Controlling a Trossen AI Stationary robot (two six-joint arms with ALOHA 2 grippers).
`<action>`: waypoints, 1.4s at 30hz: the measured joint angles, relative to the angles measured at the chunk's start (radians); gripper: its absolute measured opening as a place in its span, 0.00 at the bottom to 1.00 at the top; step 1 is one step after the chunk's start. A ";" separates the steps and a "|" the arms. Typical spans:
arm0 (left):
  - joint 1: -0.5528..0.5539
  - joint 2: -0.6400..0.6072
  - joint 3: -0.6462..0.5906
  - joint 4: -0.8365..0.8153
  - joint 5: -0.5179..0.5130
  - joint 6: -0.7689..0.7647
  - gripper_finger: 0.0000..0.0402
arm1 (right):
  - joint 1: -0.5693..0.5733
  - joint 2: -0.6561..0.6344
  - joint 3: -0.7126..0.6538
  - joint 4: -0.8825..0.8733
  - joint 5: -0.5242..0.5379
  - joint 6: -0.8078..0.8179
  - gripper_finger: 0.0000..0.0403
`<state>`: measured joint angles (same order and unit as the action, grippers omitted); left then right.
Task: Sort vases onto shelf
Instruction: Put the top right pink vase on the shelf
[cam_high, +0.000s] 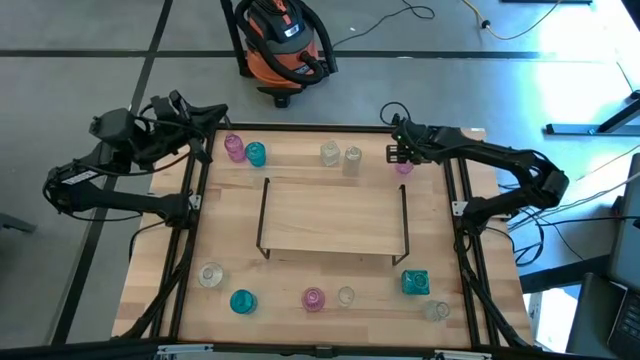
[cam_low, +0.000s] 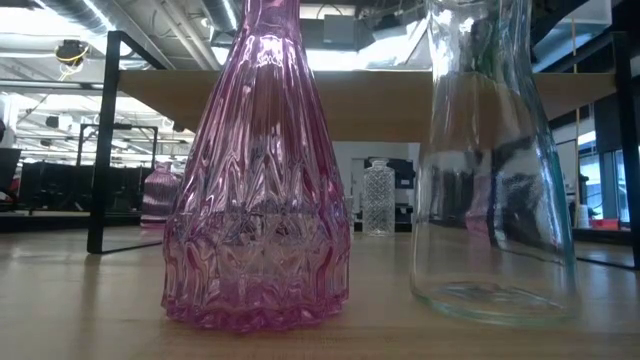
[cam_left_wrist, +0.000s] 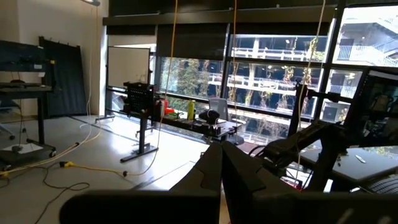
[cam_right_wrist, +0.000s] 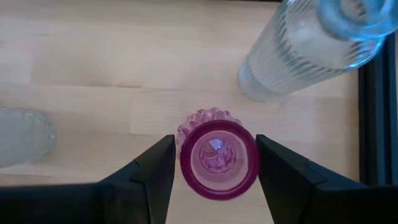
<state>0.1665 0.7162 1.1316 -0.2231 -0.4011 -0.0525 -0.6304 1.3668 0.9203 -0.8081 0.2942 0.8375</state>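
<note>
Presently, my right claw (cam_right_wrist: 214, 168) hangs straight above a pink vase (cam_right_wrist: 217, 152) at the far right corner of the desk (cam_high: 330, 285), its two fingers spread and standing one on each side of the vase's rim. A thin gap shows on both sides, so I judge the vase bracketed but not yet pinched; it stands upright on the wood. The approach from above suits the narrow mouth, which gives the fingers something to close on. A ribbed clear vase (cam_right_wrist: 298, 53) stands near the pink one, apart from it, and leaves little room on that side.

My left claw (cam_high: 205, 150) waits pressed together and empty at the far left corner, near a pink and a teal vase (cam_high: 255, 153).

The shelf (cam_high: 335, 215) sits mid-desk and holds nothing; every vase I can see stands on the desk around it. The sorting, by my estimate, has barely begun.
</note>
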 joint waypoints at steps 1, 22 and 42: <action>0.000 0.000 0.000 0.002 0.000 0.000 0.00 | 0.000 0.014 0.000 0.000 -0.002 0.000 0.49; 0.000 0.004 0.000 0.001 0.000 -0.024 0.00 | 0.009 0.046 0.016 0.001 -0.064 -0.008 0.33; 0.000 0.037 0.000 -0.001 0.000 -0.007 0.00 | 0.191 0.001 0.253 -0.149 -0.040 -0.060 0.31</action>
<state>0.1661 0.7534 1.1316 -0.2241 -0.4015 -0.0591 -0.4398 1.3678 1.1738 -0.9573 0.2538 0.7773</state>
